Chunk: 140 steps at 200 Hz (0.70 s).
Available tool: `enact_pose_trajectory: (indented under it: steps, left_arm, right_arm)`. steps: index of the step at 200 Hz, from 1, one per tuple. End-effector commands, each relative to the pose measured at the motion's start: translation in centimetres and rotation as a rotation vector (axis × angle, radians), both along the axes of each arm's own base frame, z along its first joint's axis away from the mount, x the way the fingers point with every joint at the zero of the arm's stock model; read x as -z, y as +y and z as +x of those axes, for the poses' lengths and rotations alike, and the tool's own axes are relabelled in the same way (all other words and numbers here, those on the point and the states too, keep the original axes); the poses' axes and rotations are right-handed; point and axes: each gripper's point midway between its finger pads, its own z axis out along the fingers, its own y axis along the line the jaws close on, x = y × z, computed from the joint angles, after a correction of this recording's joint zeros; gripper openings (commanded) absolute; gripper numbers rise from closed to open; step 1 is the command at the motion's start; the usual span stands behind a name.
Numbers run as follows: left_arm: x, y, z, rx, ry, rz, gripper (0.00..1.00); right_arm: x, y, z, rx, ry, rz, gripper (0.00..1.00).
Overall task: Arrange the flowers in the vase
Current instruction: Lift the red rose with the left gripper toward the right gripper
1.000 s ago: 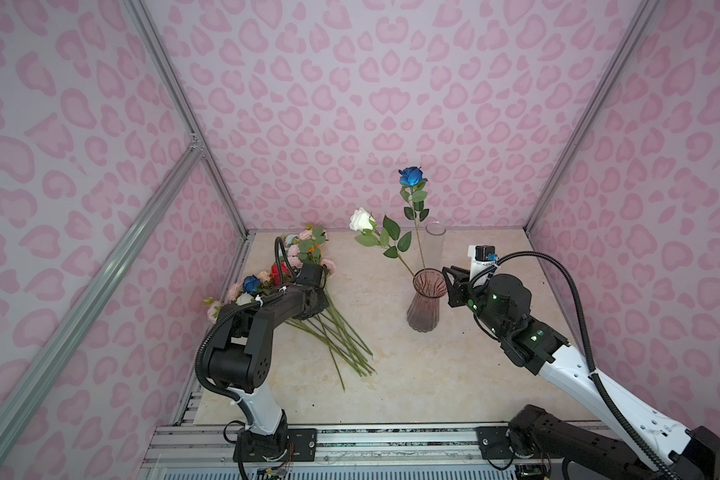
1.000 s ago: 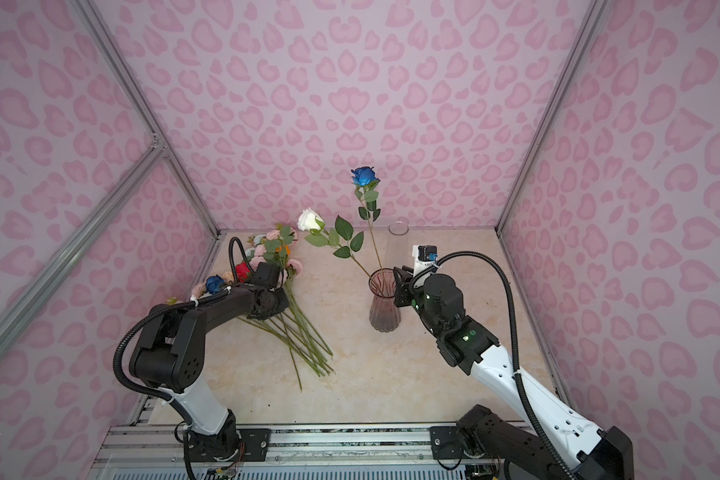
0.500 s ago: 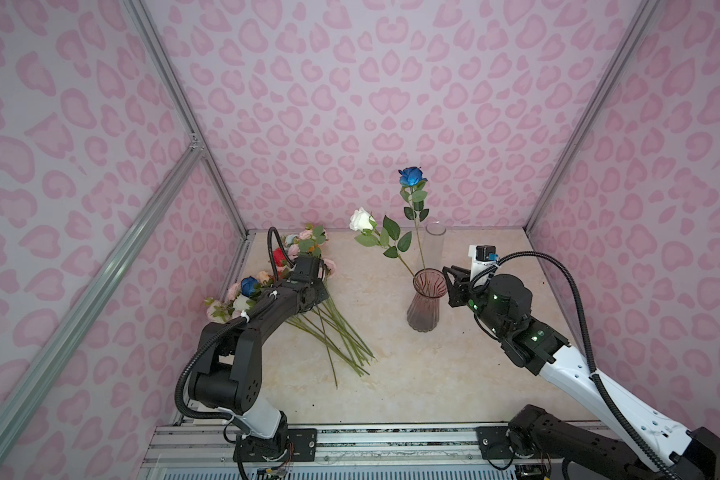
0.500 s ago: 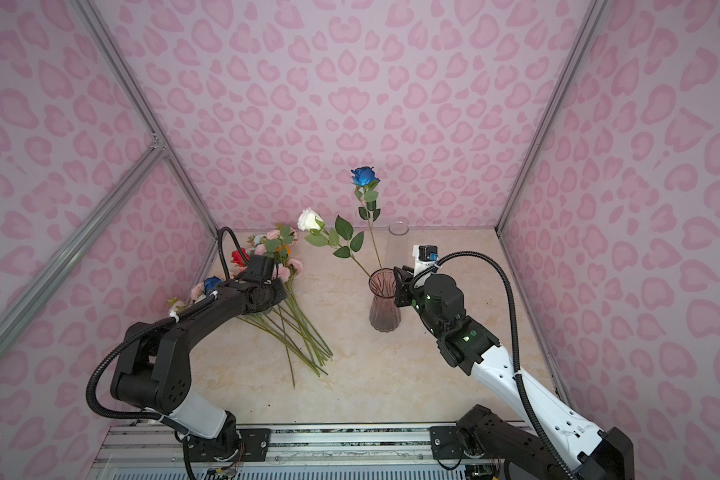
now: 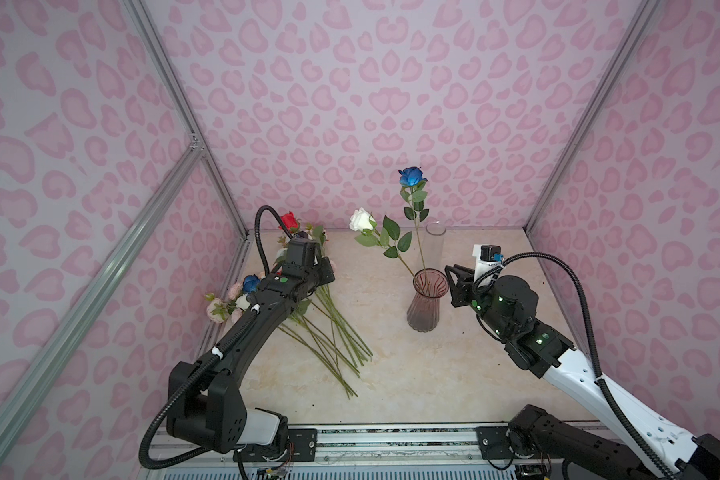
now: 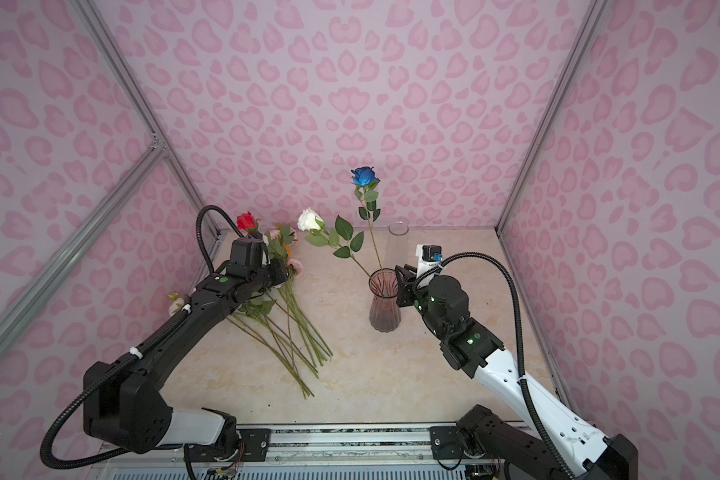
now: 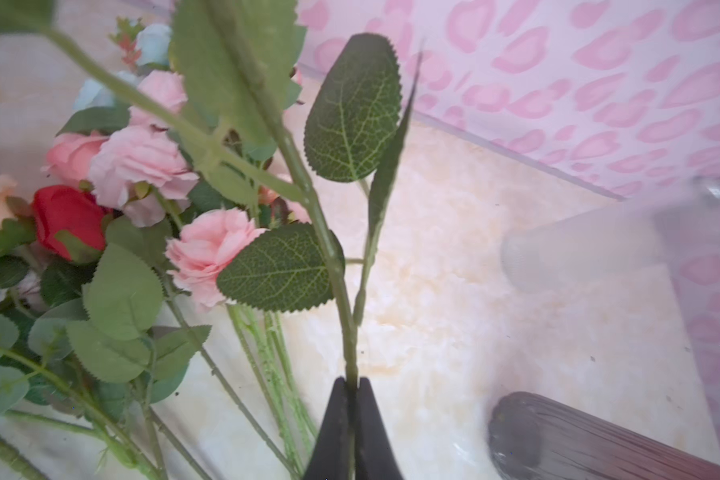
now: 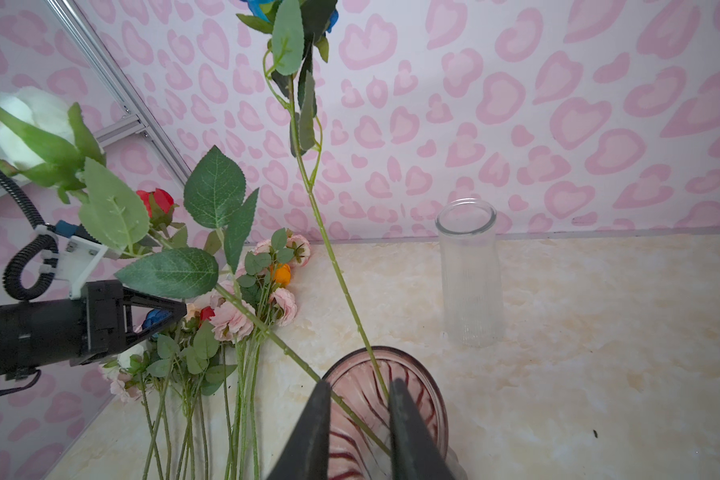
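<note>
The ribbed pink vase (image 5: 422,309) stands mid-table and holds a white rose (image 5: 361,219) and a blue rose (image 5: 411,176). The other flowers (image 5: 329,332) lie in a pile at the left. My left gripper (image 7: 352,380) is shut on one green stem (image 7: 337,266) above that pile. In both top views a red rose (image 5: 288,220) rises just behind the gripper, apparently on that stem. My right gripper (image 8: 360,386) hovers at the vase's right rim (image 8: 429,374). Its jaws are partly apart and hold nothing.
A clear glass cylinder (image 5: 434,241) stands behind the vase near the back wall. Pink patterned walls with metal posts (image 5: 175,108) close in three sides. The left arm's cable (image 5: 262,232) loops above the flower pile.
My left gripper has shut on a stem and lifted it, so the red rose has risen out of the pile. The right arm and the vase have not moved.
</note>
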Motion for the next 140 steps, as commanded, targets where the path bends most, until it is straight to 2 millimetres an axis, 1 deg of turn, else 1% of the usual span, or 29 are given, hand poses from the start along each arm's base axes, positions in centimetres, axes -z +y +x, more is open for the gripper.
enact_pose_trajectory:
  steps: [1, 21, 42, 59, 64, 85, 102, 118, 140]
  left_arm:
    - [-5.7, -0.5, -0.4, 0.057, -0.170, -0.020, 0.03]
    - [-9.7, 0.2, -2.3, 0.071, -0.281, -0.009, 0.03]
    - [-12.8, 1.3, -4.7, 0.068, -0.391, 0.003, 0.03]
    - [-15.9, 1.2, -7.4, 0.119, -0.529, -0.015, 0.03]
    - [-17.2, 1.2, -8.5, 0.135, -0.583, -0.027, 0.03]
    - [-21.5, 0.9, -12.1, 0.212, -0.780, -0.068, 0.03]
    - [-24.5, 0.0, -14.3, 0.289, -0.872, -0.118, 0.03]
    - [-26.6, -1.5, -15.4, 0.386, -0.897, -0.173, 0.03]
    - [-28.1, -4.5, -16.0, 0.504, -0.903, -0.229, 0.03]
  right_arm:
    - [-1.4, 0.0, -0.2, -0.006, -0.029, 0.021, 0.27]
    - [-2.2, 0.2, -0.6, -0.031, -0.045, 0.022, 0.28]
    - [-3.1, 0.9, -1.0, -0.065, -0.059, 0.022, 0.30]
    - [-4.2, 2.0, -1.6, -0.114, -0.080, 0.025, 0.34]
    - [-4.6, 2.4, -1.7, -0.130, -0.087, 0.024, 0.34]
    - [-6.3, 4.6, -2.9, -0.209, -0.124, 0.006, 0.39]
    - [-7.7, 6.6, -3.9, -0.280, -0.153, -0.001, 0.41]
    - [-8.7, 8.7, -4.9, -0.345, -0.170, -0.010, 0.45]
    - [-10.3, 11.5, -6.3, -0.426, -0.193, -0.018, 0.49]
